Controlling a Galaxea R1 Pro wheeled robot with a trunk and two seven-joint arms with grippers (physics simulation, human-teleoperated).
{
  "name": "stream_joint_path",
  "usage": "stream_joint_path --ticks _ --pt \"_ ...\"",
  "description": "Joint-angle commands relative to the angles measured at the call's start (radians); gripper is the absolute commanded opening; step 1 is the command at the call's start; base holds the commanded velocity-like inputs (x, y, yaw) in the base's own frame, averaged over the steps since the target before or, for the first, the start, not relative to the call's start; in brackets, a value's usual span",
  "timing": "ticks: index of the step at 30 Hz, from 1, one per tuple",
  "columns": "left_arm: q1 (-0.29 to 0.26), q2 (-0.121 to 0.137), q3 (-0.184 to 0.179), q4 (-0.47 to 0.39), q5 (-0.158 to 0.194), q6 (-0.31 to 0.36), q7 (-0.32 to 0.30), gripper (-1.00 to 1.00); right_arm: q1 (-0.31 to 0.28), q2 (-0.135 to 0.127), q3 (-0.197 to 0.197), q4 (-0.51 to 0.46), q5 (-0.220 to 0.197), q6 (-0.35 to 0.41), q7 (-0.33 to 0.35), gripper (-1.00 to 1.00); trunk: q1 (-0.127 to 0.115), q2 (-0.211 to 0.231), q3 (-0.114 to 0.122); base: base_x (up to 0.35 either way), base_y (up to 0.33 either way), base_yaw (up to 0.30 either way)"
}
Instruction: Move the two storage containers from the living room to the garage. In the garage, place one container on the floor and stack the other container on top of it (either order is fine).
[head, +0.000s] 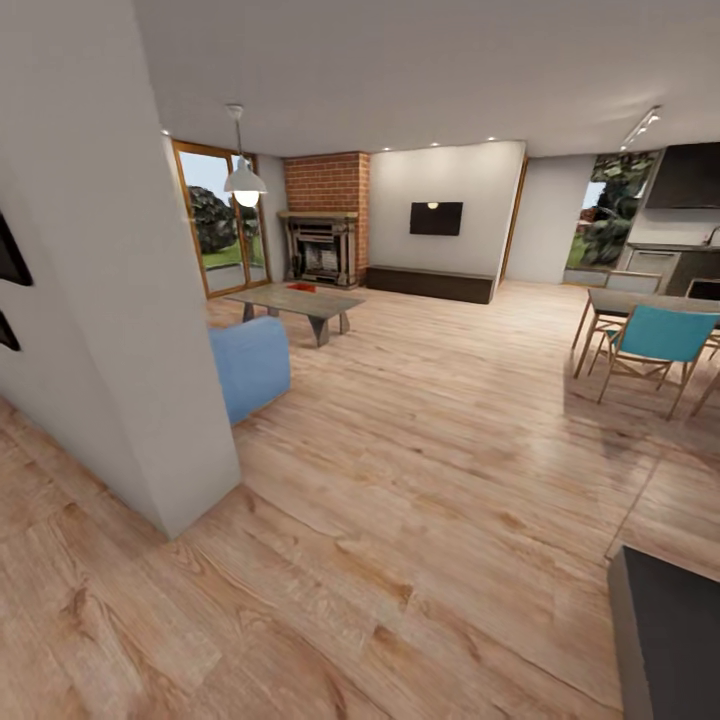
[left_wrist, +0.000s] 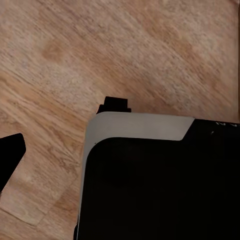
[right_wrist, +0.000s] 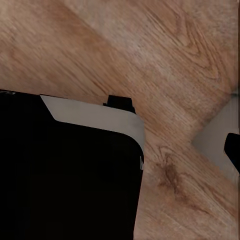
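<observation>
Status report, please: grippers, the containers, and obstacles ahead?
Gripper states: cannot tell. Something small and red on the coffee table by the fireplace, too far to identify. Wall corner close on left; wood floor ahead.

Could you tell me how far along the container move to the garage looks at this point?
Nothing looks done yet. The robot faces the living room, with the brick fireplace, coffee table and blue sofa ahead on the wood floor. Nothing is in hand. Fetching, carrying and stacking all remain.

Living room: plank floor, brick fireplace upper centre-left; small red object on coffee tabletop, identity unclear.
</observation>
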Motion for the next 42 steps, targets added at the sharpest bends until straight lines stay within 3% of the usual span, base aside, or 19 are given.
stream_joint_path --ticks 1,14,28,42 --pt "-0.001 0.0 0.0 0.001 0.008 -0.003 0.0 1.0 -0.001 0.001 0.008 0.003 -0.008 -0.005 -0.001 1.0 0.001 0.0 -0.001 0.321 0.0 -0.004" --pt "-0.001 0.0 0.0 0.001 0.008 -0.003 0.0 1.0 -0.001 0.003 0.008 0.003 -0.005 -0.007 -0.001 1.0 0.001 0.0 -0.001 0.321 0.0 -0.014" --pt "-0.001 0.0 0.0 0.001 0.008 -0.004 0.0 1.0 -0.001 0.004 0.008 0.003 -0.008 -0.005 -0.002 1.0 0.001 0.0 -0.001 0.321 0.0 -0.212" --pt "-0.001 0.0 0.0 0.001 0.008 -0.003 0.0 1.0 -0.001 0.003 0.008 0.003 -0.006 -0.005 -0.002 1.0 0.001 0.0 -0.001 0.321 0.0 -0.013"
